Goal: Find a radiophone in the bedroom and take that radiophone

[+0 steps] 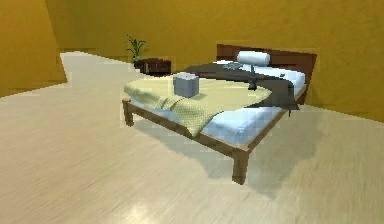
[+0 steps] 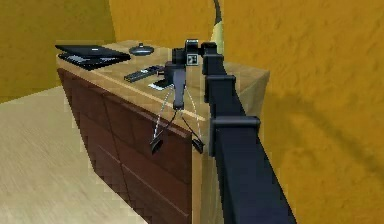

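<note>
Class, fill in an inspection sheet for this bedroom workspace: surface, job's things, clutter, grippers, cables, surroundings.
Surface: pale-topped wooden chest with dark brown drawers.
Job's things: flat dark handset-like object on the chest top, possibly the radiophone; unconfirmed.
Clutter: black laptop; small dark rounded object; small pale object, all on the chest top.
Grippers: gripper at the end of the dark square arm, jaws hanging before the drawer fronts; cannot tell whether it holds anything.
Cables: nothing seen.
Surroundings: mustard-yellow walls, pale wood floor, wooden-framed bed with yellow blanket, grey box on it, green potted plant.
</note>
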Motion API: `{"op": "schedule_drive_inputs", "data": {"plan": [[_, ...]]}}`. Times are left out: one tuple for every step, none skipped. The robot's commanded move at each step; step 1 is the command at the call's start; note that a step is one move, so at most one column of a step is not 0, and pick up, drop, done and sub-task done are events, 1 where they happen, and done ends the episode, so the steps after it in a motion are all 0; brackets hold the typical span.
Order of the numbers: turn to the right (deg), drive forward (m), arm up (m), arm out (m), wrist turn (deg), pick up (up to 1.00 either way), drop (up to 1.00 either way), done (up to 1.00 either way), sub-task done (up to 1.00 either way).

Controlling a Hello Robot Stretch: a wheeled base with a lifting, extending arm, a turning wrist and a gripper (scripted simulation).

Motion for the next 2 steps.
{"op": "schedule_drive_inputs", "data": {"plan": [[0.0, 0.0, 0.0, 0.0, 45.0, 0.0, 0.0, 0.0, 0.0], [0.0, 0.0, 0.0, 0.0, 45.0, 0.0, 0.0, 0.0, 0.0]]}}
